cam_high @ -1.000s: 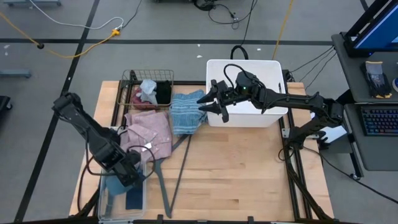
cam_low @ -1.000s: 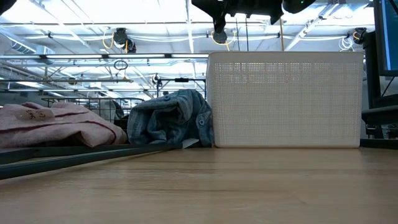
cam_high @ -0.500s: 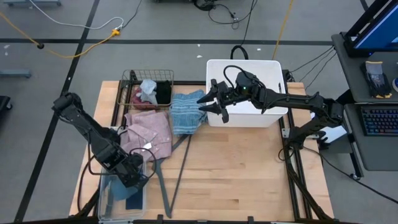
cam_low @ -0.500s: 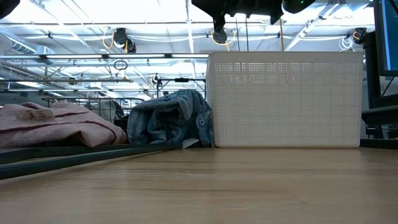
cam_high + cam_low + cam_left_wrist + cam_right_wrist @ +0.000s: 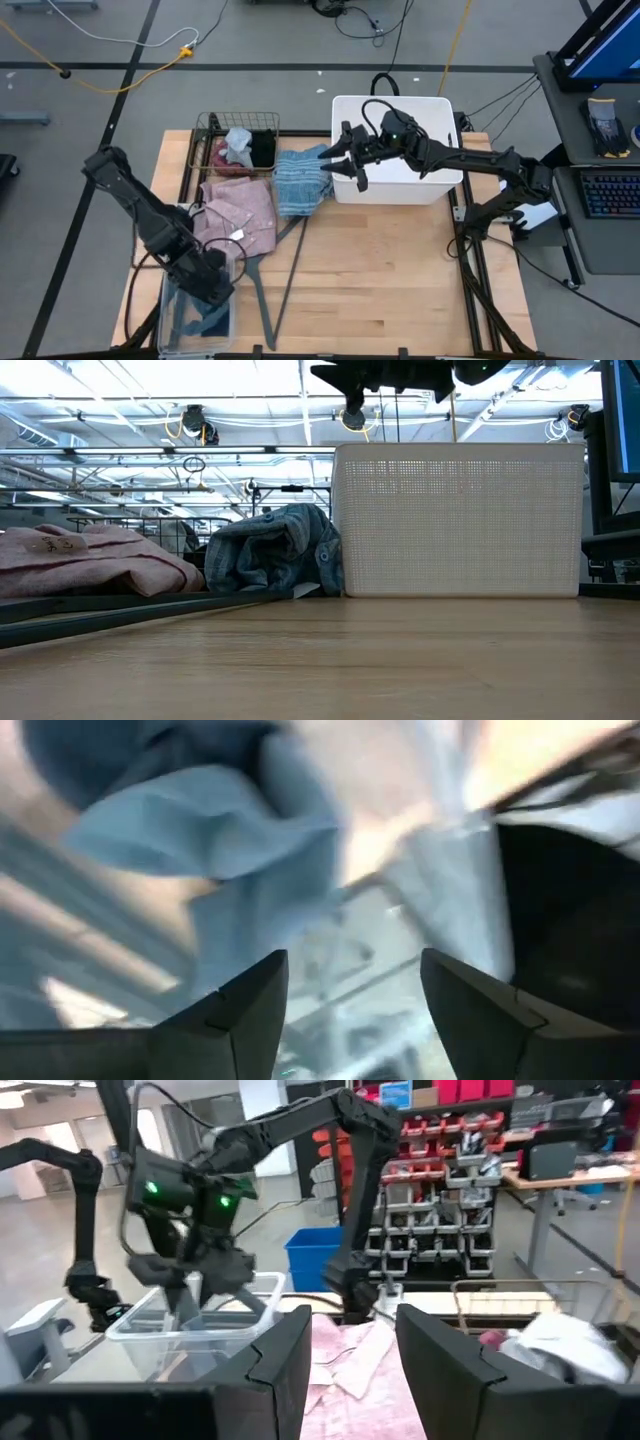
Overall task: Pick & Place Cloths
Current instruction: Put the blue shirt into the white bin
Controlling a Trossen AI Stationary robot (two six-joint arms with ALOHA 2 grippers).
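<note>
Left hand (image 5: 212, 290) above the clear plastic bin (image 5: 170, 330) at the counter's (image 5: 380, 270) near-left corner. Fingers (image 5: 240, 1010) spread apart, nothing between them; pale blue cloth (image 5: 215, 820) bunched just ahead, blurred in the wrist view. Teal and navy pieces (image 5: 205, 318) lying in the bin bottom below the hand.

Right hand (image 5: 340, 165) raised over the left rim of the white basket (image 5: 400, 185), fingers parted and empty, pointing toward the cloth pile.

Blue striped towel (image 5: 298, 180) heaped on the counter, touching the basket's left wall. Pink checked shirt (image 5: 240, 212) spread just left of the towel, its near edge beside the bin. Wire basket (image 5: 215, 125) at the far-left edge with maroon, pale grey-blue (image 5: 238, 146) and black pieces inside. Grey hanger (image 5: 262, 290) flat on the counter, near the shirt.
</note>
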